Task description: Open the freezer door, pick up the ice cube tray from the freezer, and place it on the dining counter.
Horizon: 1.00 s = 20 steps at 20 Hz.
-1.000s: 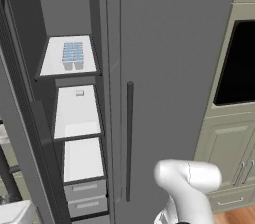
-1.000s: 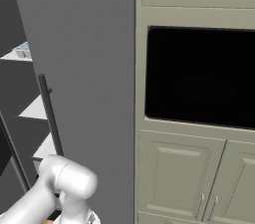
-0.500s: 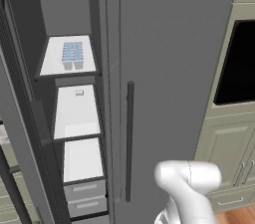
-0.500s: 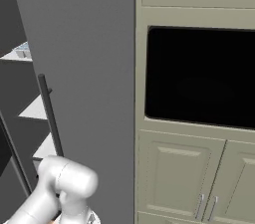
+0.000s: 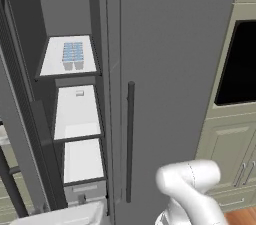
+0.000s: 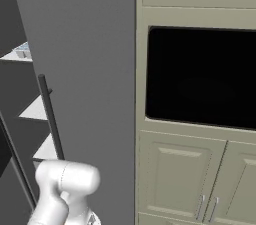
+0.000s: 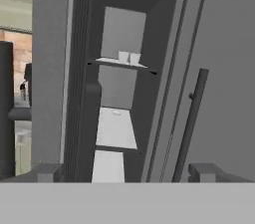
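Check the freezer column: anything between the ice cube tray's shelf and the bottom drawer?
Left base view: the ice cube tray sits on the top shelf; between it and the grey drawer lie two white shelves, bare but for a small pale mark.

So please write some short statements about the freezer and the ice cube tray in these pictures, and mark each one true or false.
1. The freezer stands open. True.
2. The ice cube tray lies on the lowest shelf. False: it lies on the top white shelf.
3. The gripper holds the tray. False: its fingers are apart with nothing between them, and the tray is far up on its shelf.
4. The plain grey door with the dark bar handle is closed. True.
5. The middle shelf carries two trays. False: no tray is visible there.
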### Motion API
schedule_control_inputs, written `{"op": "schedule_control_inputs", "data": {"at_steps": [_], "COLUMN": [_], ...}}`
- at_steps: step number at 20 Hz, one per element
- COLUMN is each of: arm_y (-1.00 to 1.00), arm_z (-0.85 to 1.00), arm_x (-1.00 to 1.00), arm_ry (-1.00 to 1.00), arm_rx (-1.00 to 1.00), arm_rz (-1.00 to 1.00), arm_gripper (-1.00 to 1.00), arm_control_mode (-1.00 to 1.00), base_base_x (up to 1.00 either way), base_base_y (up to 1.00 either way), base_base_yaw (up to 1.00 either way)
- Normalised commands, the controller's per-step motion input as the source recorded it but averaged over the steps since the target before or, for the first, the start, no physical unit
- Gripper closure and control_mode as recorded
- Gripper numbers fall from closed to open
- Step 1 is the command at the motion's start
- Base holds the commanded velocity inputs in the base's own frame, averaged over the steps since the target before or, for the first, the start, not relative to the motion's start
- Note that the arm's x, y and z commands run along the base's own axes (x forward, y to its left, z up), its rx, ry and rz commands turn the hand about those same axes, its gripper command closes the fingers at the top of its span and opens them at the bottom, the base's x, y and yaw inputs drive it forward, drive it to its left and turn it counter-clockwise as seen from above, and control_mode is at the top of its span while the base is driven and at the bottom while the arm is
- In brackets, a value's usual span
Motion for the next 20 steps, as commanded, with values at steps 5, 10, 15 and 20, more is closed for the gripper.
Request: {"op": "schedule_control_inputs", "data": {"at_steps": [5,10,15,20], "arm_y": [-1.0,-0.85,-0.35,-0.05], "arm_z": [0.35,0.17,-0.27,-0.17], "arm_x": [0.93,1.0,0.94,0.72], "arm_ry": [0.08,0.07,0.0,0.0], "arm_rx": [0.16,0.15,0.06,0.02], "arm_rz": [0.23,0.33,0.42,0.4], "arm_gripper": [-1.0,-1.0,-1.0,-1.0], "arm_control_mode": [-1.0,-1.0,-1.0,-1.0], "base_base_x": [0.0,0.0,0.0,0.0], "base_base_y": [0.0,0.0,0.0,0.0], "base_base_yaw": [0.0,0.0,0.0,0.0]}}
